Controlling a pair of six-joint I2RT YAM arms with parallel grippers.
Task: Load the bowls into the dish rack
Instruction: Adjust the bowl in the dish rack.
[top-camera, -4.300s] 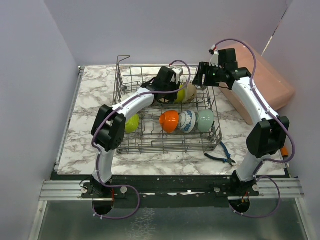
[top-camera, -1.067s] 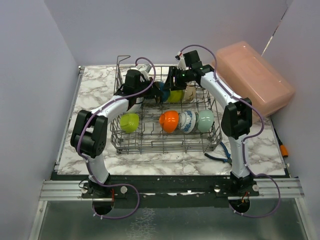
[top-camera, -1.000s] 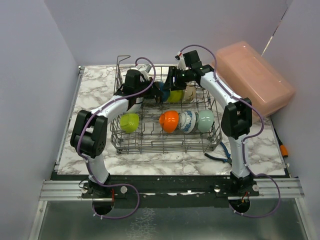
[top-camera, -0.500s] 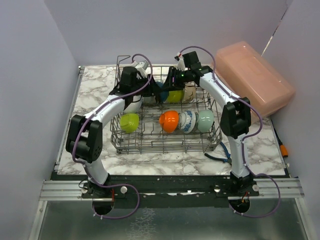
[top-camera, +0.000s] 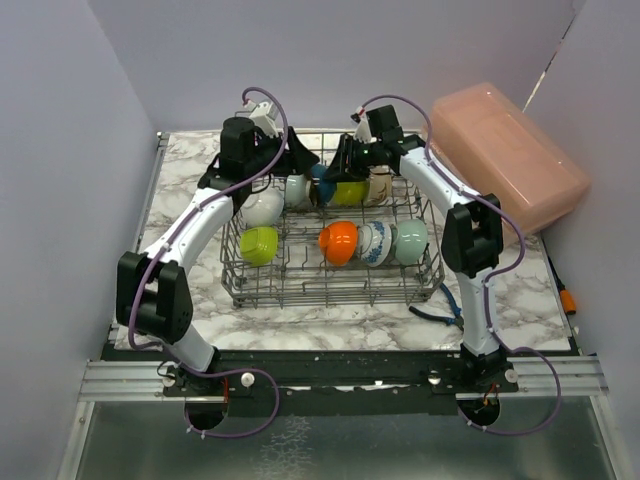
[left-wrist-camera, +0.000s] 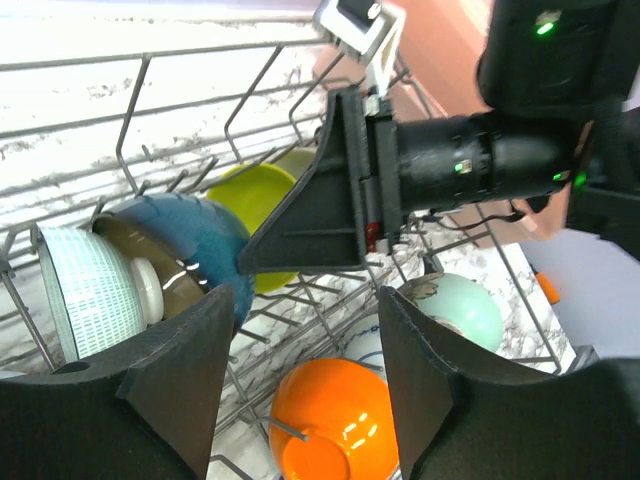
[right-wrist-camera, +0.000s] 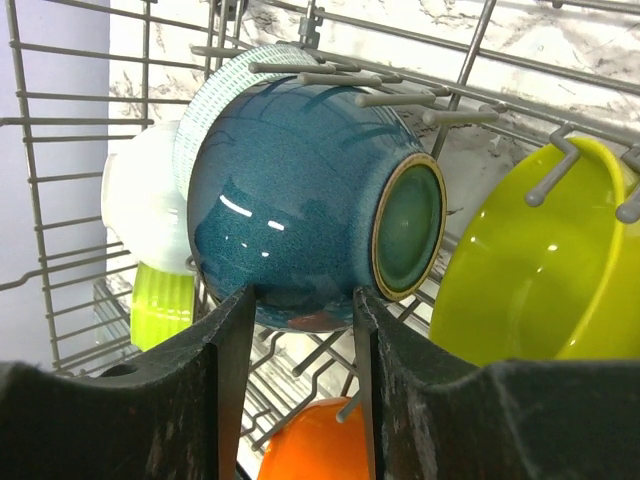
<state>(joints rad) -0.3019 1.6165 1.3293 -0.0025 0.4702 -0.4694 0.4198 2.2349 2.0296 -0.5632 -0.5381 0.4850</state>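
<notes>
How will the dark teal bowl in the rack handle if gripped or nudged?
The dark teal bowl shows bright glare on its glaze, so it is probably slippery. It looks like rigid ceramic, likely chippable against the dish rack wires. Lying on its side between tines, it may roll if nudged.

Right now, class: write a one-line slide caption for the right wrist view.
Right gripper at a dark teal glazed bowl lying on its side in the grey wire dish rack.

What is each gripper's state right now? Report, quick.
Left gripper: open, empty.
Right gripper: set at the outer side of the dark teal bowl; whether it grips cannot be told.
</notes>
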